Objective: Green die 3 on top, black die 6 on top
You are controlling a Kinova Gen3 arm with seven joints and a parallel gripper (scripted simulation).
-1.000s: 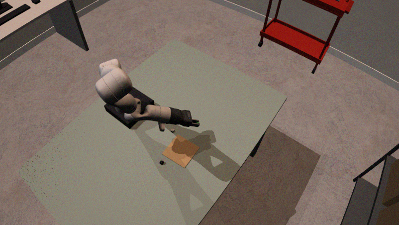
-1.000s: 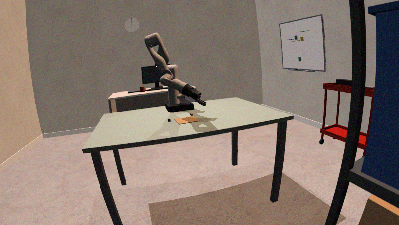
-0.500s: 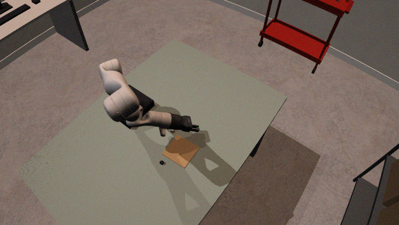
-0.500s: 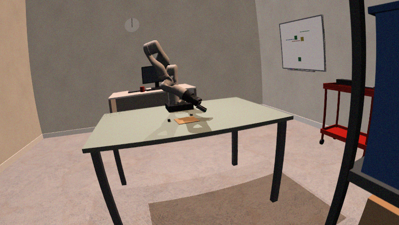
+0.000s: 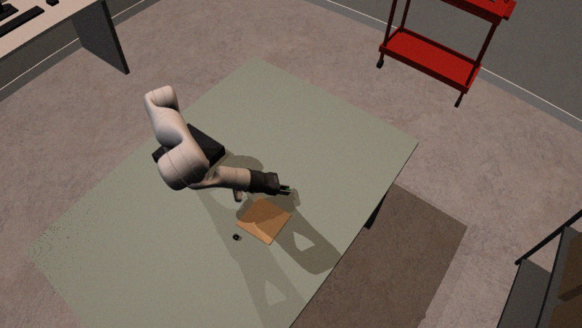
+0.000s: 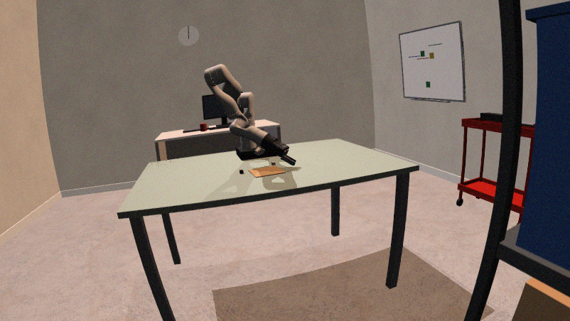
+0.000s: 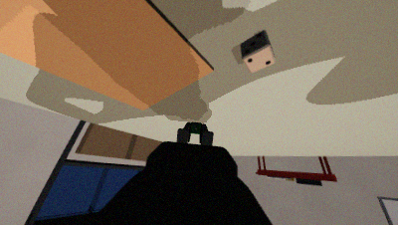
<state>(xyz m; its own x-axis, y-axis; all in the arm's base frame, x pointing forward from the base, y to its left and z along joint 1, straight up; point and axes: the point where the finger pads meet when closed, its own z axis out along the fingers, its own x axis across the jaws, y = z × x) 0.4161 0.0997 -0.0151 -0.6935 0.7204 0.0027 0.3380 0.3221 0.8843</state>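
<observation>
Fingertips [image 5: 285, 189] [image 6: 288, 159] mostly hide what seems the green die's [image 5: 287, 189] [image 6: 294, 162] [image 7: 195, 128] face.

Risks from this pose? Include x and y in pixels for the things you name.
- Green die [image 5: 288, 189] [image 7: 195, 127] sits at the very fingertips, off to the mat's [image 5: 266, 228] [image 6: 267, 172] [image 7: 124, 55] side: a slip could land it off the mat.
- White die [image 6: 273, 163] [image 7: 259, 59] lies near the mat; a low approach might knock it.

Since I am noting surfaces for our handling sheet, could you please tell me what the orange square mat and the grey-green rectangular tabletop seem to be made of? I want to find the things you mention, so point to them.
Orange square mat [image 5: 269, 232] [image 6: 259, 173] [image 7: 124, 65]: perhaps cork or foam, matt, thin and plain. Grey-green rectangular tabletop [image 5: 309, 122] [image 6: 179, 179] [image 7: 318, 126]: possibly laminate or painted board, smooth, without visible grain.
</observation>
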